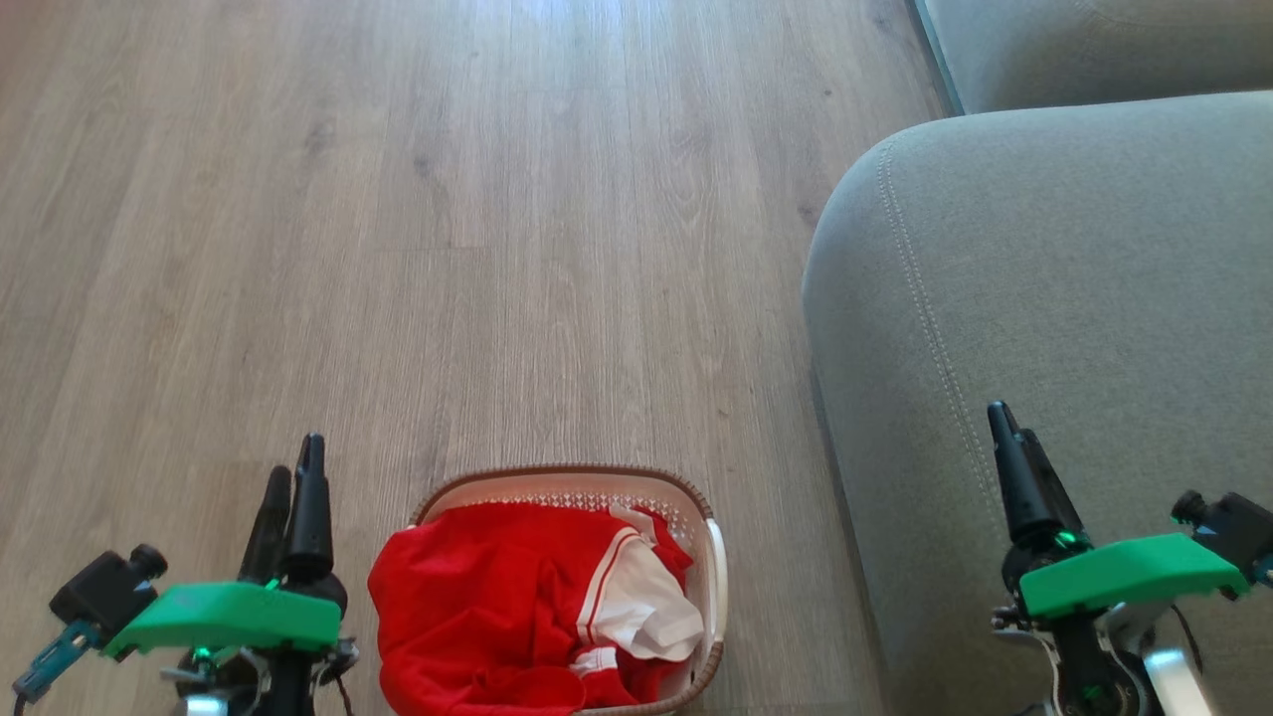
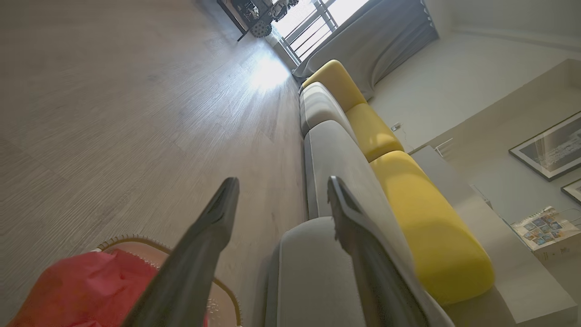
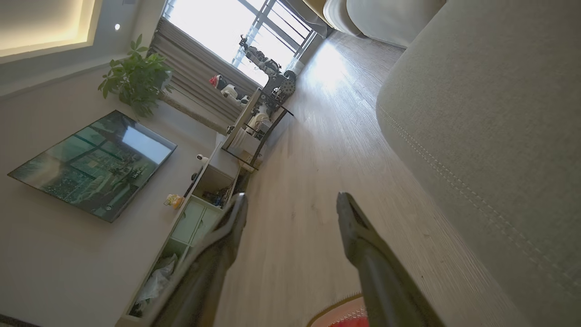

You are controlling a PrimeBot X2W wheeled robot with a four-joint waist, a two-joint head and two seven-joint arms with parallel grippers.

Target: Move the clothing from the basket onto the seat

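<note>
Red clothing with a white panel and striped trim fills the pinkish-tan basket, which stands on the floor at the bottom middle of the head view. The grey-green seat lies to the basket's right. My left gripper hangs open to the left of the basket, nothing between its fingers. My right gripper stands over the seat's front part. In the left wrist view the open left gripper has the clothing and basket rim at lower left. The right wrist view shows the right gripper open and empty.
Wood floor stretches ahead and left. A second sofa cushion sits at the top right. The left wrist view shows yellow backrests along the sofa. The right wrist view shows a TV, a low cabinet and a plant.
</note>
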